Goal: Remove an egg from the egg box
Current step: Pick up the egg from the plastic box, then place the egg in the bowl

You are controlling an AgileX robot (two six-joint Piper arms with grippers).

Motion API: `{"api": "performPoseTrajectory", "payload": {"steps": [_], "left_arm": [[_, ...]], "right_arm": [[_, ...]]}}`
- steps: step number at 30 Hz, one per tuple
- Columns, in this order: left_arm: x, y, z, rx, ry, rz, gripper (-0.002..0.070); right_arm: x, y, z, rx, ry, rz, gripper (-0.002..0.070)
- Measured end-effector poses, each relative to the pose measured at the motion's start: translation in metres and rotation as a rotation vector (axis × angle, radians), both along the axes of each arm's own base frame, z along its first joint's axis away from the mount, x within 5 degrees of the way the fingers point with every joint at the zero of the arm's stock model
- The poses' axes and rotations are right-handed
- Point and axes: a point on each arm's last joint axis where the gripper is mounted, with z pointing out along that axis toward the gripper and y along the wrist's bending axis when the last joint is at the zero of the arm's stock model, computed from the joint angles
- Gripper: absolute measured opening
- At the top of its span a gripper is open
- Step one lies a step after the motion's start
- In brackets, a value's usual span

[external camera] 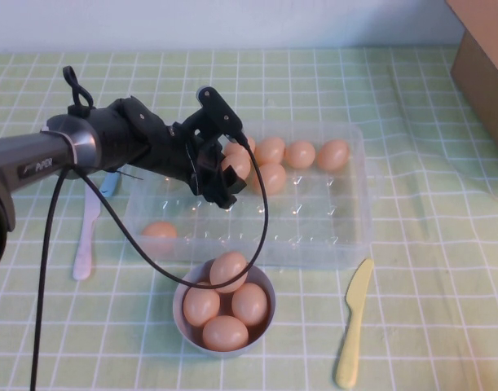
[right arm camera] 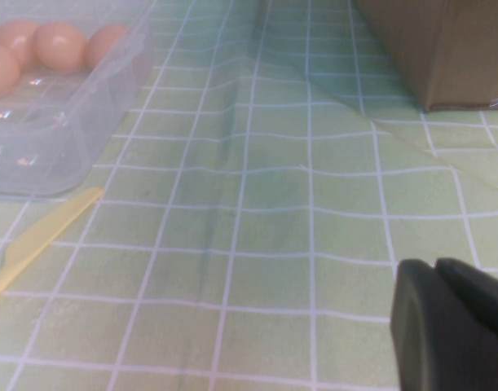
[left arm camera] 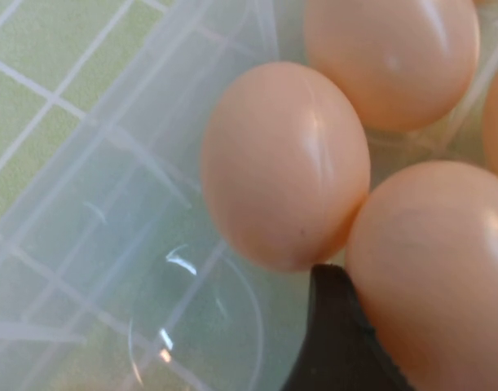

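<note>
Over the clear plastic egg box (external camera: 330, 232), the left gripper (external camera: 220, 167) closes around a pale orange-tan egg (left arm camera: 285, 163); the right gripper (right arm camera: 452, 326) hangs over the tablecloth, grip unreadable.

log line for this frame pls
step: reach for egg | left gripper: in egg box, at egg | right gripper: parked off box | bowl: four eggs
</note>
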Motion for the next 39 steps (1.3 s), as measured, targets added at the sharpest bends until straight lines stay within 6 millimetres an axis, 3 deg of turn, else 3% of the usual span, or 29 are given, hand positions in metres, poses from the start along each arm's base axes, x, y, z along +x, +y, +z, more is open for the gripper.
{"api": "performPoseTrajectory", "payload": {"steps": [9,21,31,39], "left_arm": [[-0.009,-0.001,0.010,-0.002,0.045,-0.059,0.0363],[-0.047,0.010,0.100,0.007,0.026,-0.139,0.0363],[-0.101,0.039,0.141,0.116,0.359,0.032,0.0362],[-0.157,0.042,0.131,0.176,0.439,0.067,0.0362]], "right_arm": [[0.000,0.000,0.000,0.000,0.000,0.000,-0.0017],[0.000,0.000,0.000,0.000,0.000,0.000,-0.0017],[0.000,0.000,0.000,0.000,0.000,0.000,-0.0017],[0.000,0.000,0.000,0.000,0.000,0.000,-0.0017]]}}
